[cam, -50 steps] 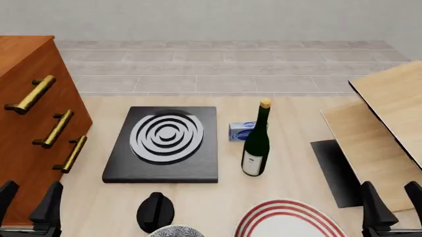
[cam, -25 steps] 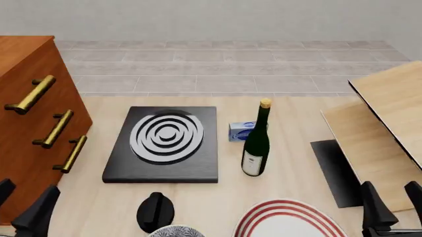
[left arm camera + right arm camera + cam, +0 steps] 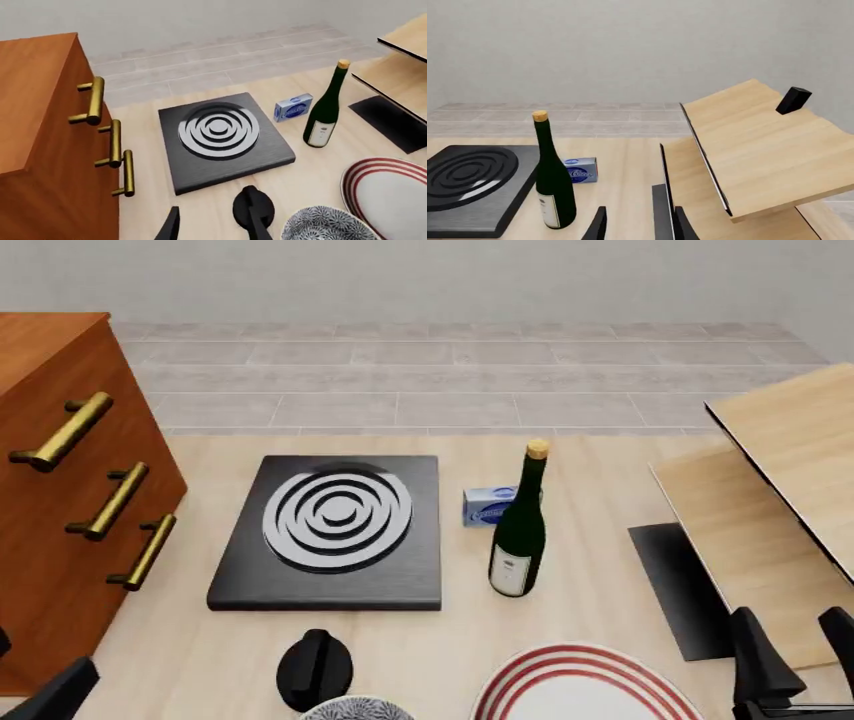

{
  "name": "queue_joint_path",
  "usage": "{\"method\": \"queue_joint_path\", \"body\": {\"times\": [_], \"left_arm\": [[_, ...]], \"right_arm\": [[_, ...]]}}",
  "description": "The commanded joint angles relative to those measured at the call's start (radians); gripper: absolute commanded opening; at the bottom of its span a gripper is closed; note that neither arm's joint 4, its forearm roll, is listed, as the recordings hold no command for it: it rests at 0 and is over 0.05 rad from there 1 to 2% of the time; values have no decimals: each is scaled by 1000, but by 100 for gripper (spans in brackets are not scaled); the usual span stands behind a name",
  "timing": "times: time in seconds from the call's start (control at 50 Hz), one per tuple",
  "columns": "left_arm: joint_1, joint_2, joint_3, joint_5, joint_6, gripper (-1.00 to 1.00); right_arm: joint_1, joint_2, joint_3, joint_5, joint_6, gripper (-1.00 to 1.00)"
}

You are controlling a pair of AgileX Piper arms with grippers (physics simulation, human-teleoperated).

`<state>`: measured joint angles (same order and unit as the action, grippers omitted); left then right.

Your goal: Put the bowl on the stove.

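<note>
Nearest, the bowl sits at the bench's front edge, just beside a black knob and a red-ringed plate, untouched. The left claw hangs above with fingers spread, holding nothing; the right claw is likewise released, off by the wooden shelf. Farther back lies the stove, bare, then a wine bottle and a small blue box. Judging by this, the approach is in hand; next the left claw must drop onto the bowl's rim, avoiding the knob.
</note>
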<state>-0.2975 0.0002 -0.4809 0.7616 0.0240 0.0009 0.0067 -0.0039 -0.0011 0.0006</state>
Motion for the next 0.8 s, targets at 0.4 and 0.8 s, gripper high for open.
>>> {"method": "queue_joint_path", "body": {"times": [0.4,0.8], "left_arm": [[-265,97,120,39,-119,100],[-379,319,206,-179,-139,100]], "right_arm": [[0,0,0,-1,0,100],[0,1,0,-1,0,100]]}}
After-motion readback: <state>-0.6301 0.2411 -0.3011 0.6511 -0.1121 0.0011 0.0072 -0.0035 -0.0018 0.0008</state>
